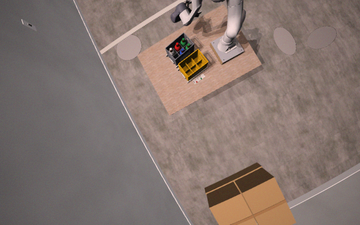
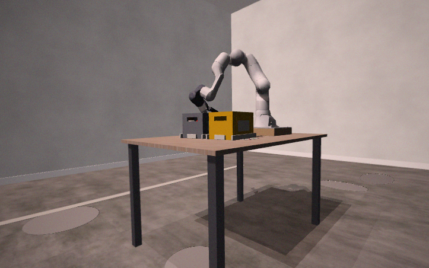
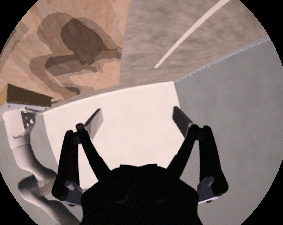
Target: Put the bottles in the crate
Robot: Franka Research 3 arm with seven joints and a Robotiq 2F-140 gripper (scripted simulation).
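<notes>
The grey crate (image 1: 175, 61) (image 2: 193, 128) holds several upright bottles: a white-capped bottle (image 1: 171, 51), a red bottle (image 1: 177, 47), a green bottle (image 1: 183, 42), a second green bottle (image 1: 187, 46) and a blue bottle (image 1: 182, 51). The yellow crate (image 1: 197, 70) (image 2: 220, 129) stands level beside it, with empty compartments. The pick list (image 1: 198, 78) lies beside the yellow crate; red and green marks show, but its lines are too small to read. My gripper (image 3: 137, 113) is open and empty, tilted sideways, beyond the grey crate and away from both crates.
Pale stops (image 2: 243, 136) line the crates' bases on the wooden table (image 1: 164, 92) (image 2: 172, 143). The arm's base plate (image 1: 222, 57) stands to the right of the crates. A large cardboard box (image 1: 231, 206) is on the floor, far from the table.
</notes>
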